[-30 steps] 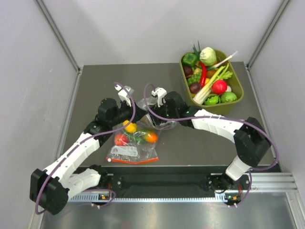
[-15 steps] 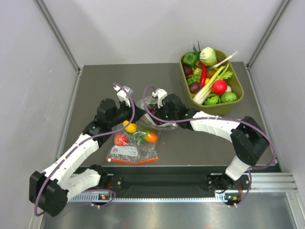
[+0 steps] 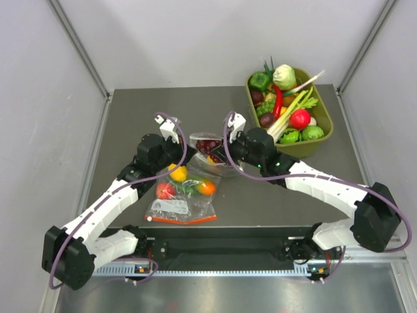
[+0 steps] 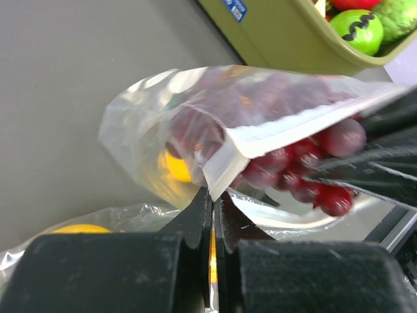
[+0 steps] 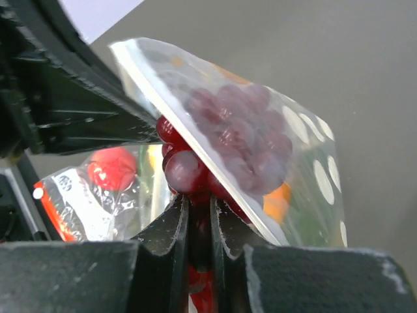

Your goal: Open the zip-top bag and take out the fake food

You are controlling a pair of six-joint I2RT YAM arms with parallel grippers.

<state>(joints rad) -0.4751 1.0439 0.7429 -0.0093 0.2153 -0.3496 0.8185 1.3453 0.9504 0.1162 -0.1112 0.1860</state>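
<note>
Both arms meet over the middle of the table (image 3: 130, 117), and the zip-top bag (image 3: 197, 139), the clear one with the white dots, hangs between them, lifted off the surface. The left gripper (image 4: 212, 195) is clamped tight: its fingers are pressed together on the corner of the bag's white zip edge, right at the tips. From there the bag fans away and up, its mouth turned toward the other arm.

The right gripper (image 5: 199, 205) comes in from the opposite side, its jaws pinched nearly together on the fake grapes (image 5: 184, 171), a dark red bunch. Red shows squeezed between the fingers. Part of the bunch bulges out past the bag's open lip, just above the fingertips; the rest sits inside, dark behind the dotted film.

Something yellow-orange glows through the plastic as well, but I can't tell whether it lies in this bag or behind it.

Below, flat on the table near the arm bases, lies the plain bag (image 3: 181, 195) with the red-orange strip, round fruits inside. The green tray (image 3: 324, 134) of produce sits at the far right corner, well apart.
</note>
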